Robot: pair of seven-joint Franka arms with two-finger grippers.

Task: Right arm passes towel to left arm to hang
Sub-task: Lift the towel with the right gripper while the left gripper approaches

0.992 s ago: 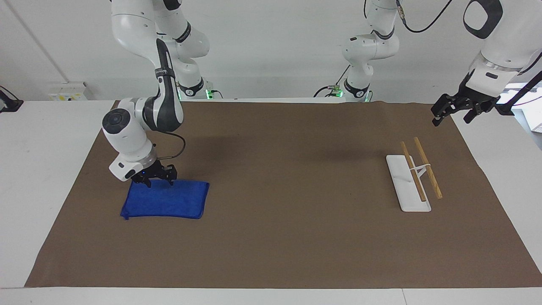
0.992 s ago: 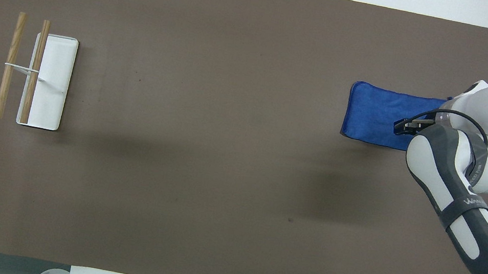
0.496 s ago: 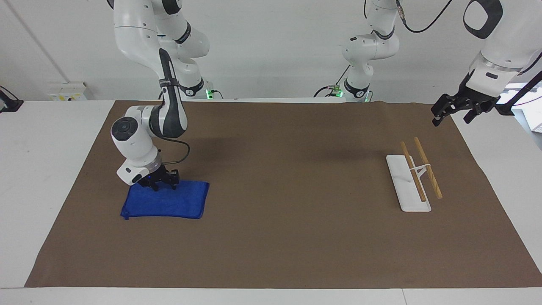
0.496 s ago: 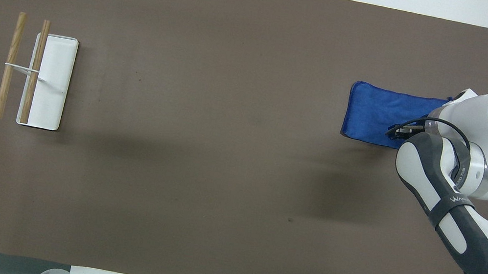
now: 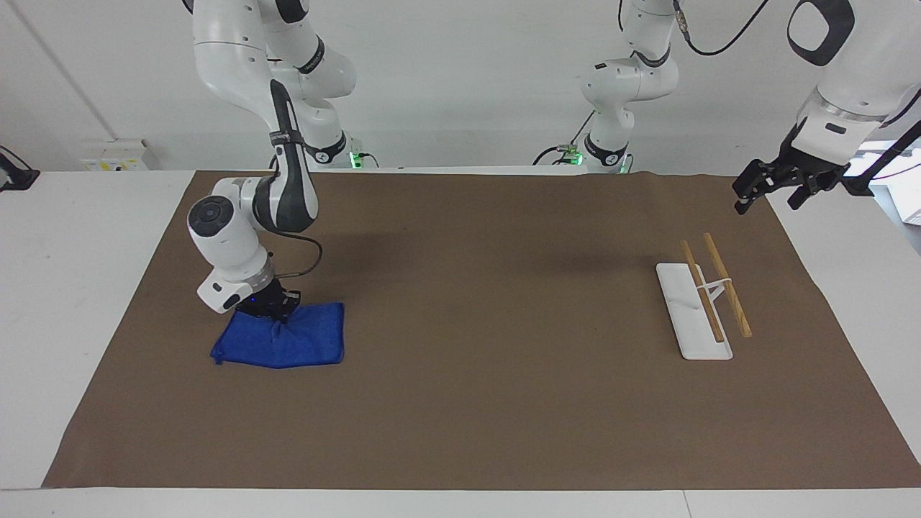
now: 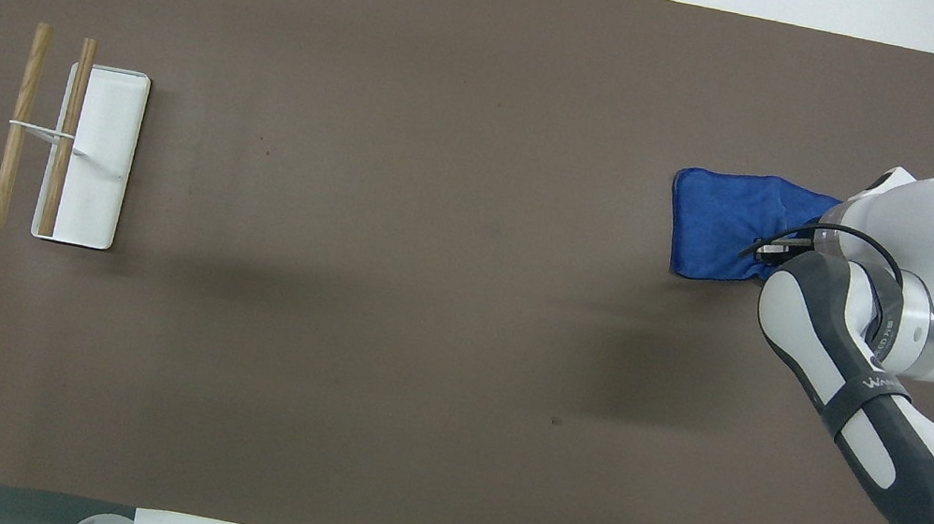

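Towel, bright blue and puckered at its robot-side edge, lies on the brown mat at the right arm's end, pinched there by the right gripper. White lettering runs along the right arm's dark link, too small to read. Left gripper hangs over the mat's corner near the white rack, fingers spread.

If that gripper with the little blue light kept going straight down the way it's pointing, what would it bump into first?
Probably nothing new: the right gripper points down and is already pinched into the towel, which bunches up around it. Directly underneath lies the brown mat.
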